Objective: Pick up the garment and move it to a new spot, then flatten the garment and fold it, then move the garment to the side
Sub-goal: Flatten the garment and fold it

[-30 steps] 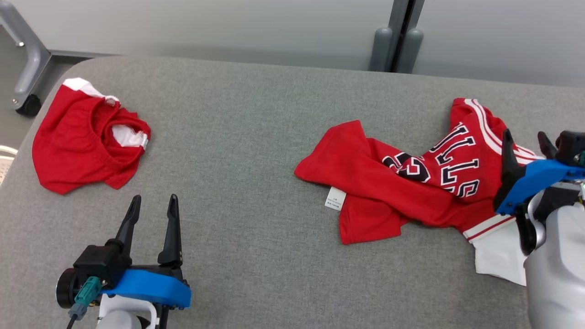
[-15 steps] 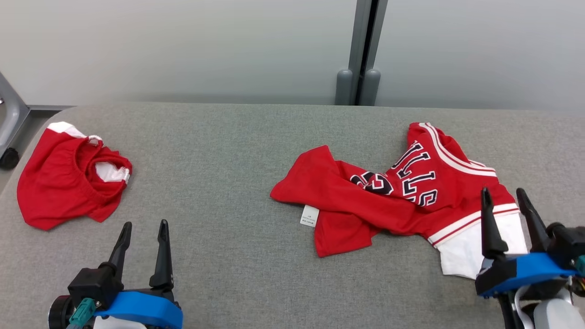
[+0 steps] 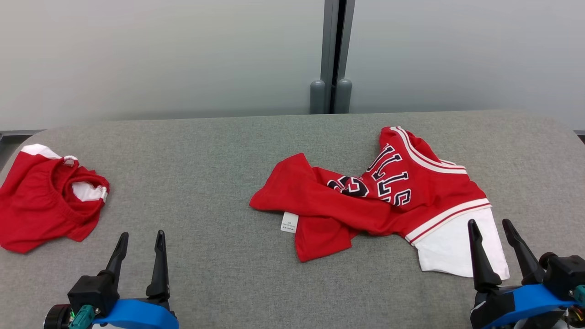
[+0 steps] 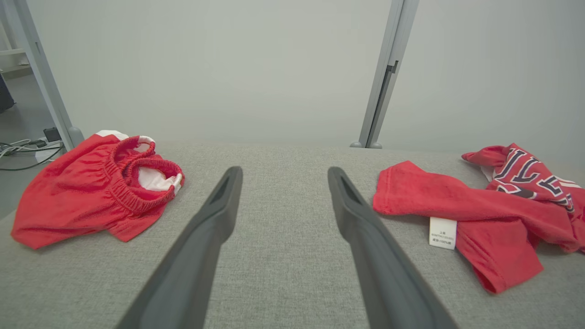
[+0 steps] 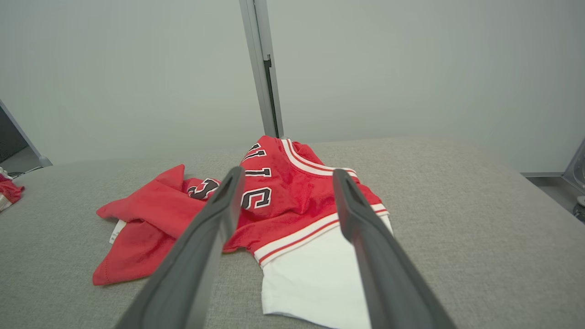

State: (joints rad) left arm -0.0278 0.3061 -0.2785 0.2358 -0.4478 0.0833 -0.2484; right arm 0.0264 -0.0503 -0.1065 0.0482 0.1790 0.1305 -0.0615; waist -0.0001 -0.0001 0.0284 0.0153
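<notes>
Lying crumpled right of centre on the grey table [image 3: 205, 151], the jersey [image 3: 388, 201] sat just ahead of the right gripper [image 3: 488, 222]; it and the left gripper [image 3: 142, 234] gaped empty, and shorts [image 3: 41, 205] lay far left.

The red jersey [image 3: 438, 192] bears dark, white-edged block letters [image 3: 392, 179], readable as "LLS" before a fold hides the rest. Just beside them on the jersey, a matching digit [image 3: 349, 186] is crumpled past reading. The jersey's white tag [image 3: 289, 222] carries print too small to read.
</notes>
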